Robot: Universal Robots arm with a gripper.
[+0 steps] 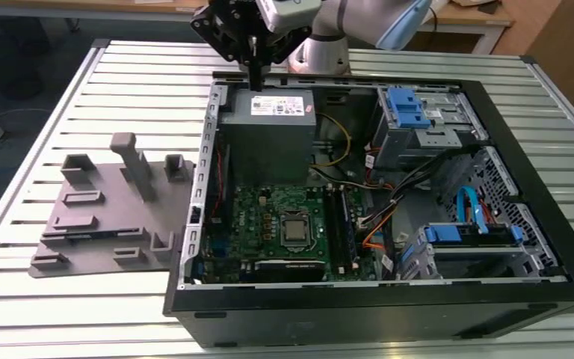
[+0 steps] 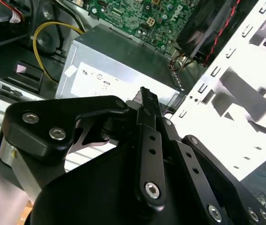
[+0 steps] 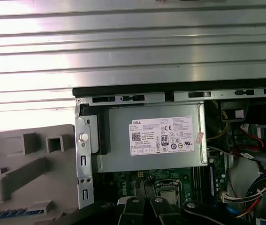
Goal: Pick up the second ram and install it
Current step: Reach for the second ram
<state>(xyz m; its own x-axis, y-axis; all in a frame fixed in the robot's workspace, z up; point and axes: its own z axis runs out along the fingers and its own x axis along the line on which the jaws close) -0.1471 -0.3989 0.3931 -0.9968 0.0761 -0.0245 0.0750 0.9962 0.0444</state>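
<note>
We see the gripper [image 1: 255, 82] hanging over the far edge of the open computer case [image 1: 526, 295], its tips just above the grey power supply [image 1: 267, 120]. In the second wrist view its fingers [image 2: 145, 101] are pressed together with nothing between them. The grey fixture [image 1: 98, 224] lies on the slatted table [image 1: 28, 149] just beside the case, on the exterior view's left, well apart from the gripper. In the first wrist view a narrow blue strip [image 3: 11, 213] lies in that fixture; we take it for the second ram, though we cannot be certain. The motherboard [image 1: 267, 217] sits on the case floor, nearer than the power supply.
</note>
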